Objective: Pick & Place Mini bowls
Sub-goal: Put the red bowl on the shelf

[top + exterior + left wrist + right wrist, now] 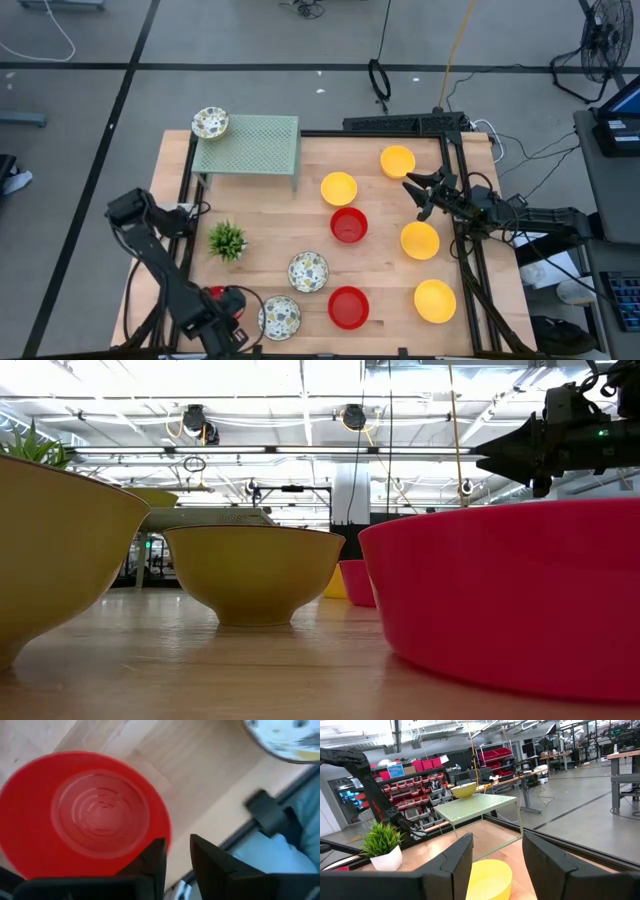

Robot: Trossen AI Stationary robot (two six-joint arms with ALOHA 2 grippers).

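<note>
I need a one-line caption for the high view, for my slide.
Two arms flank a wooden table scattered with red, yellow and patterned mini bowls, beside a green mesh rack and small plant.

green plant point(227, 240) near pale mesh rack point(248, 146) on table point(385, 255)

one bowl point(210, 123) on the rack point(250, 146), plant point(227, 240) beside it.

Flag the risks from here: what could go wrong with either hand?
Left hand sits low at the table's near edge, fingers above a red bowl's rim; lowering may nudge it off.
Right hand, open, hovers between yellow bowls; a descent could clip one rim.
</note>
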